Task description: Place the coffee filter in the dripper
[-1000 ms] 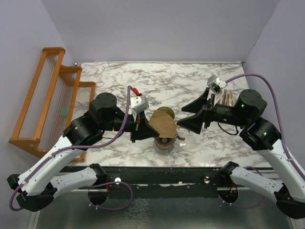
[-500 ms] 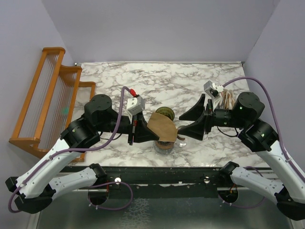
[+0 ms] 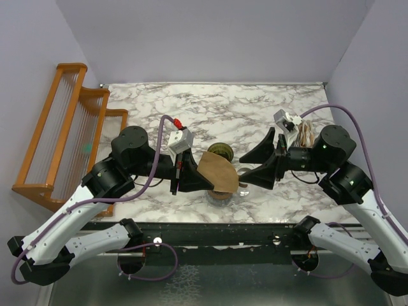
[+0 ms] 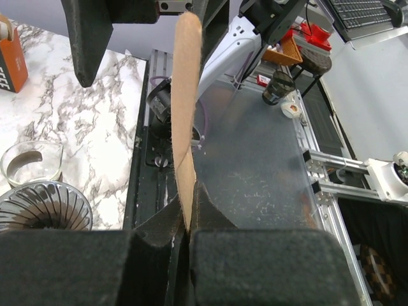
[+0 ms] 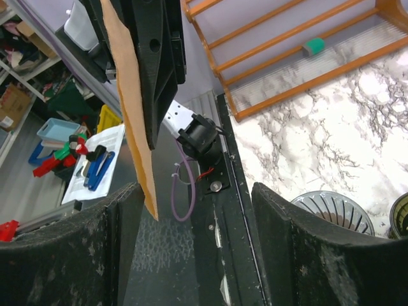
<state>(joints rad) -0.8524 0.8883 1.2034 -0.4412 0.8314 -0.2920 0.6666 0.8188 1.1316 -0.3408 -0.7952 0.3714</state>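
The left gripper [image 4: 189, 226] is pinched tight on the lower edge of a flat tan paper [image 3: 218, 173], holding it upright in the air over the middle of the table [image 3: 255, 108], near the near edge. The right gripper [image 3: 245, 164] faces it from the right with its jaws wide apart. The paper's free edge hangs just in front of that gap, and as far as I can tell nothing touches it. The dripper [image 3: 220, 151] stands on the table beneath the paper, toward the near edge. No white cone filter shows in any view, and this fan-shaped piece is the only paper in hand. The step looks like a second grip on the paper, to pass it over or spread it. To do that well, I would bring the right jaws square over the free edge and bite only a narrow margin. The left pinch should stay steady so the sheet does not buckle or crease. From above, the paper hides most of a ribbed cone [image 4: 41, 207] and a glass cup [image 4: 30, 162] beneath it. The dripper's ribbed inside shows in both wrist views, with no paper in it.
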